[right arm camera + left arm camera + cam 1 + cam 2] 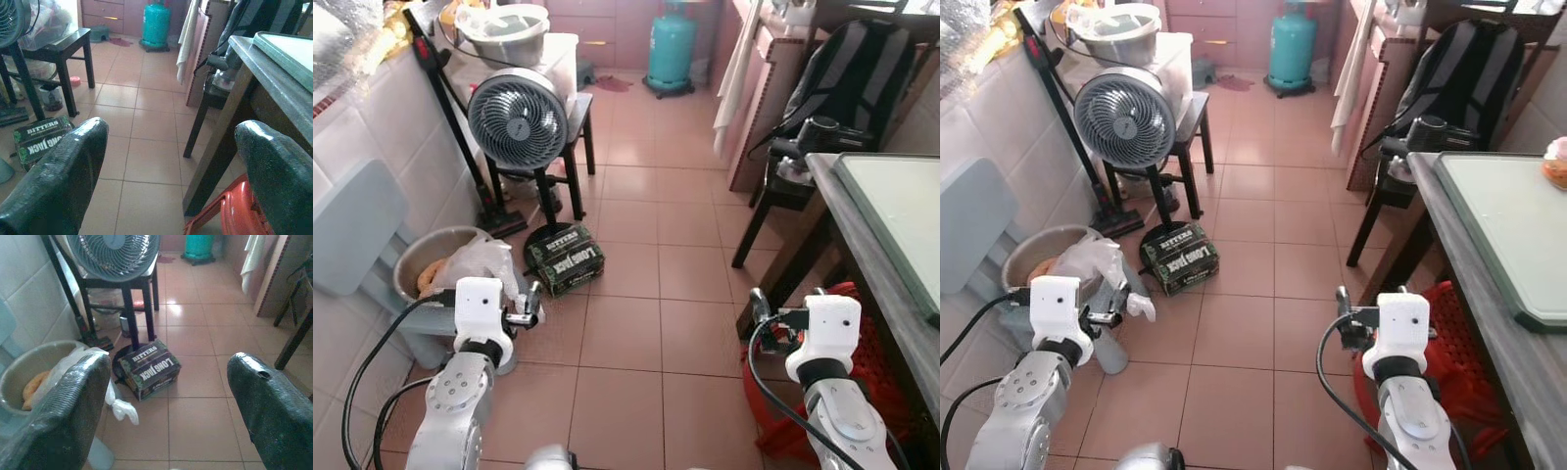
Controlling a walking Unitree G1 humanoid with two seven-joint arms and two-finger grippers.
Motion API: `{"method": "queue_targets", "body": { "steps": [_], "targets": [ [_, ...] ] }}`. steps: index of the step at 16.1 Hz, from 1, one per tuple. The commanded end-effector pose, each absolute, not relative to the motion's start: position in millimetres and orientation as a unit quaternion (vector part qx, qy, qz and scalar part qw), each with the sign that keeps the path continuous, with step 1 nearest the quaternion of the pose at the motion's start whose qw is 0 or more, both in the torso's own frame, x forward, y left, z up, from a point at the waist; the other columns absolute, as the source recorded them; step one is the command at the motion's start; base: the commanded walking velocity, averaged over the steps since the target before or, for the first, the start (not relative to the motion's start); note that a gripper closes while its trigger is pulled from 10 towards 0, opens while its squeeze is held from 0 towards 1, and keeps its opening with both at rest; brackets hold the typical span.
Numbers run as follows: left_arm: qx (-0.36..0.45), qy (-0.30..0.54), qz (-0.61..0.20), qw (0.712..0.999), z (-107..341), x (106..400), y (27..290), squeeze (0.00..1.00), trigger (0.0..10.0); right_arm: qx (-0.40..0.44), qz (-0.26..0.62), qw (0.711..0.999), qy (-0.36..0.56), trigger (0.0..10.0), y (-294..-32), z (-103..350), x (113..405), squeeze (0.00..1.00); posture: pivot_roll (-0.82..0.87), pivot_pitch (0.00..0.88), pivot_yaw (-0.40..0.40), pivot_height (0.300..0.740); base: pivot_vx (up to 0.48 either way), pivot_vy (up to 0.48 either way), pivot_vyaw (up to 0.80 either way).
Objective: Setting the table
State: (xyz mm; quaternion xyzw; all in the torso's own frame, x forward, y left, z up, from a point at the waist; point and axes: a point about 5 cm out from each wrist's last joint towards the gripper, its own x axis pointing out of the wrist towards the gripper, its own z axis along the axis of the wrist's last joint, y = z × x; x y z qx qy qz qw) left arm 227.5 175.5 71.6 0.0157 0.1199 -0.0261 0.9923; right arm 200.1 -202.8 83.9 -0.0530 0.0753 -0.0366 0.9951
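The left claw is held high over the tiled floor, its two black fingers spread wide apart with nothing between them. The right claw is likewise held wide open and empty, just beside the leg of the desk on the robot's right. Between the left claw's fingers, a dark carton printed "BITTERS" and "LONG JACK" is seen lying on the floor, touching the black base of a standing fan. Beside the carton, against the tiled wall, a round basin is placed, holding something orange and a white plastic bag. Behind the fan a black stool is set, with a metal bowl on a white unit behind it. Farther back, a teal gas cylinder is stood on the floor. On the desk a pale green board is laid, with a small orange item at its far edge. A red plastic seat is tucked under the desk, and a black backpack is propped on a dark chair near the desk's far end.
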Motion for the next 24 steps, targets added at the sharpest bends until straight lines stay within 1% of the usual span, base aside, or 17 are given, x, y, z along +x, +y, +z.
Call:
{"method": "queue_targets", "body": {
  "steps": [1,2,3,4,7,10,12,21,24],
  "targets": [
    [0.015,0.112,-0.024,0.993,77,227,176,0.00,10.0,-0.053,-0.035,0.995,0.072,10.0,-202,88,200,0.00,-0.03,0.000,0.011,0.740,0.000,0.000,0.00],
    [0.018,0.107,-0.029,0.994,81,230,174,0.00,10.0,-0.044,-0.040,0.996,0.073,10.0,-200,89,204,0.00,-0.03,0.000,0.020,0.740,0.000,0.480,-0.80],
    [0.018,0.109,-0.054,0.992,83,233,168,0.00,10.0,-0.026,-0.043,0.996,0.078,10.0,-193,88,206,0.00,-0.04,0.000,0.032,0.740,0.000,0.480,-0.80],
    [0.015,0.112,-0.063,0.992,85,234,165,0.00,10.0,-0.017,-0.050,0.995,0.084,10.0,-192,86,203,0.00,-0.04,0.000,0.032,0.740,0.000,0.480,-0.80],
    [0.015,0.111,-0.066,0.992,86,235,163,0.00,10.0,-0.018,-0.049,0.995,0.084,10.0,-192,86,203,0.00,-0.05,0.000,0.035,0.740,0.000,0.446,-0.78],
    [0.006,0.112,-0.073,0.991,88,237,161,0.00,10.0,-0.016,-0.051,0.995,0.084,10.0,-191,88,202,0.00,-0.05,0.000,0.035,0.740,0.000,0.000,0.00],
    [0.004,0.116,-0.075,0.990,88,238,160,0.00,10.0,-0.015,-0.050,0.995,0.087,10.0,-190,87,203,0.00,-0.04,0.000,0.030,0.740,0.000,0.444,0.00],
    [0.007,0.118,-0.078,0.990,87,247,159,0.00,10.0,-0.028,-0.055,0.994,0.091,10.0,-193,86,213,0.00,-0.05,0.000,0.033,0.740,0.000,0.480,-0.80],
    [-0.004,0.116,-0.079,0.990,87,248,157,0.00,10.0,-0.032,-0.058,0.994,0.089,10.0,-194,86,214,0.00,-0.05,0.000,0.035,0.740,0.000,0.191,-0.80]
  ]
}}
